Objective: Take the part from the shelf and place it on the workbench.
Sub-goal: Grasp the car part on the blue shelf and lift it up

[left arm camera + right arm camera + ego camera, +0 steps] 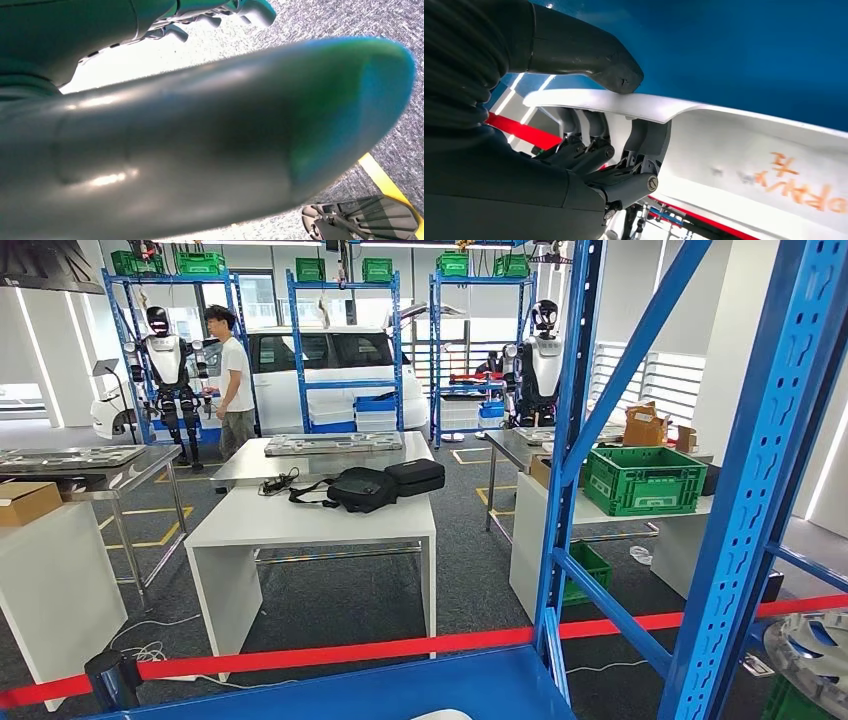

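White curved sheet-metal part (744, 145): orange handwritten marking, seen upside down in the right wrist view; Latin letters, perhaps "OPRAV", beside two characters too blurred to make out.

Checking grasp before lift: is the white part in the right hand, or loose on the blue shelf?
Held: right hand grips the white sheet part, thumb above its edge, fingers beneath.

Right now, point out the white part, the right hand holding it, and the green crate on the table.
white part (744, 145): right wrist view, on its broad white face.
right hand (589, 125): right wrist view, between thumb and fingers.
green crate (643, 481): head view, on its front wall.
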`<action>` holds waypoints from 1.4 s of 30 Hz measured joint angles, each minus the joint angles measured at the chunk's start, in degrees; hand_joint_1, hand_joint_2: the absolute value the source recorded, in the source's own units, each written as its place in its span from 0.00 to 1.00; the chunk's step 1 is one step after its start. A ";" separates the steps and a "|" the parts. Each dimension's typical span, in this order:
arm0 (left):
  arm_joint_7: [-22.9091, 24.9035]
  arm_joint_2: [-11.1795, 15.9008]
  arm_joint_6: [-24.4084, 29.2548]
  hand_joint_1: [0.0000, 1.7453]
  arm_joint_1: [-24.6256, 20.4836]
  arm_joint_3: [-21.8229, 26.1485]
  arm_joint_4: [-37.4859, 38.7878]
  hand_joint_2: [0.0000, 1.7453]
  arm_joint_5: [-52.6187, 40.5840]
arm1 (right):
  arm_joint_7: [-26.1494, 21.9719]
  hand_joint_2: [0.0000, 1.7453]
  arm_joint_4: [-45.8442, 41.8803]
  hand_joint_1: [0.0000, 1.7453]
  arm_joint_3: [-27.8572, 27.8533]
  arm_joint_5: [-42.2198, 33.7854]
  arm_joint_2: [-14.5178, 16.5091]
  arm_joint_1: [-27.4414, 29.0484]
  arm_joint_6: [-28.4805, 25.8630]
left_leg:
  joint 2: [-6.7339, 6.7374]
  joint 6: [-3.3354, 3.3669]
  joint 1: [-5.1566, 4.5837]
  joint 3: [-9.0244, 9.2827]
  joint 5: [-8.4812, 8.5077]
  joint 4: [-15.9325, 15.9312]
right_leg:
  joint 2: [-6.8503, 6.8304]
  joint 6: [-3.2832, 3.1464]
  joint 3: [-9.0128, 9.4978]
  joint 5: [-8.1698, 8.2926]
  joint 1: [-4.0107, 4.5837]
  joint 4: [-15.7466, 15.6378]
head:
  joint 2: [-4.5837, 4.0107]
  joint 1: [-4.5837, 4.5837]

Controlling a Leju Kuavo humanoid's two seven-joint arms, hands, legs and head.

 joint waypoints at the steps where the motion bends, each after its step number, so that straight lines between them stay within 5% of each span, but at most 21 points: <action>1: 0.00 0.00 0.00 0.00 0.00 0.01 0.00 0.00 0.00 | -0.02 1.00 0.01 1.00 -0.04 0.00 0.00 0.01 0.00 | 0.00 0.01 0.00 -0.04 -0.01 0.00 | 0.00 0.01 0.02 0.00 -0.01 0.00 | 0.00 0.00; 13: -0.26 0.00 0.26 0.00 -0.01 0.52 0.00 0.00 -0.01 | -0.36 1.00 0.04 1.00 -0.19 0.00 0.00 0.03 0.01 | 0.01 0.10 0.00 0.09 -0.08 0.00 | 0.00 0.07 0.09 -0.04 -0.03 -0.01 | 0.00 0.00; 17: -1.01 0.00 2.06 0.00 0.00 0.75 0.00 1.00 0.05 | -0.36 1.00 0.10 1.00 -0.43 0.00 0.00 0.10 -0.19 | 0.01 0.10 0.00 0.12 -0.08 0.00 | 0.01 0.07 0.08 -0.05 -0.02 -0.02 | 0.00 0.00; 34: -2.03 -0.12 4.69 0.00 -0.05 1.93 0.00 1.00 0.52 | -0.02 1.00 0.43 1.00 -1.01 -0.06 -0.02 0.57 -1.71 | 0.01 0.10 -0.01 0.15 -0.08 0.00 | 0.01 0.07 0.10 -0.04 -0.02 -0.02 | 0.00 0.00; 42: -0.59 -0.43 4.87 0.00 0.32 3.03 0.02 1.00 1.46 | 1.76 1.00 -2.14 1.00 -5.54 -2.97 0.45 0.98 -20.69 | -0.11 0.09 0.00 -0.56 -0.04 0.01 | -0.09 0.08 -0.19 -0.01 -0.06 0.00 | 0.00 0.02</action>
